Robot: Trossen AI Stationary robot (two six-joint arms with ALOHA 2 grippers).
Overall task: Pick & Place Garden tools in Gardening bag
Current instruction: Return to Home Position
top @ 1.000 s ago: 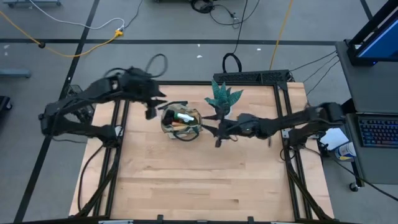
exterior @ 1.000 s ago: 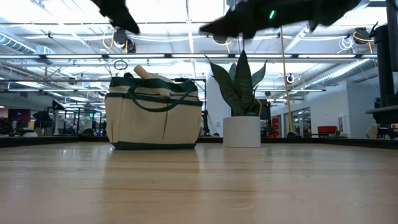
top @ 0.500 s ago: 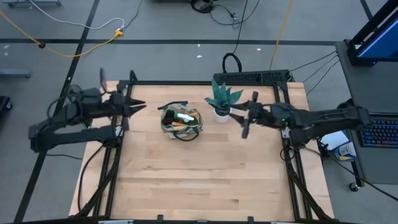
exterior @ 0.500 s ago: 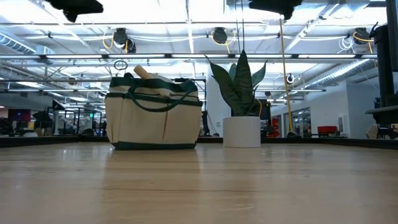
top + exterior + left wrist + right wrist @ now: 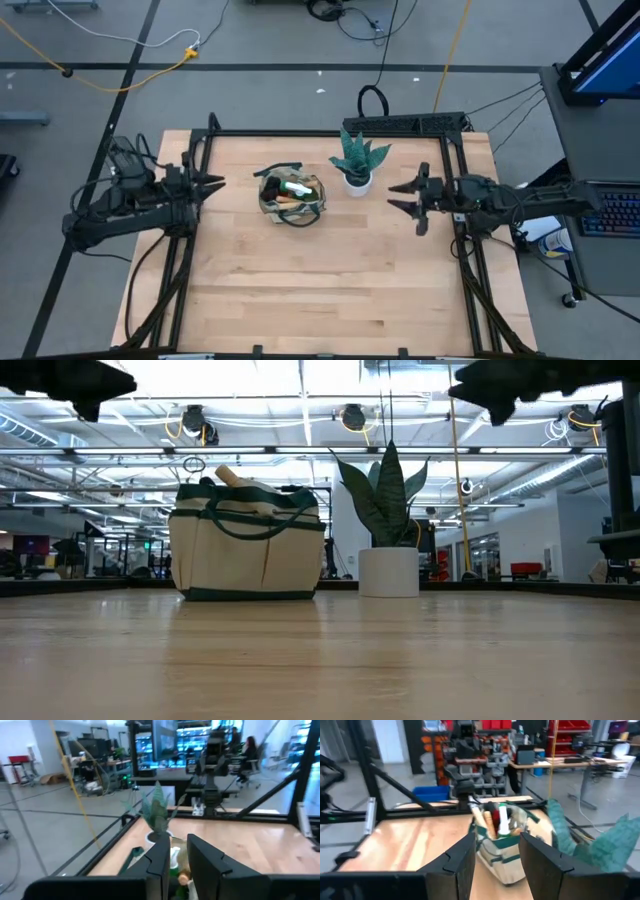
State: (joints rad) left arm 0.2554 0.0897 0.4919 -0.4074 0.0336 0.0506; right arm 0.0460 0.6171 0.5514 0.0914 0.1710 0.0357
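The tan gardening bag with dark green trim stands upright on its base on the far middle of the table, and it also shows in the low view. Several tools stand in it: a wooden handle, a white-green spray bottle and a red-black piece. My left gripper is mostly shut and empty in the air at the table's left edge, pointing at the bag. My right gripper is open and empty to the right of the bag, also pointing at it.
A teal spiky plant in a white pot stands just right of the bag, between it and my right gripper. The near half of the wooden table is bare wood. A black frame runs round the table's edges.
Both grippers have drawn back from the bag. My left gripper has gone toward the table's left edge and my right gripper toward the right edge, past the plant. The bag and its tools have stayed where they were.
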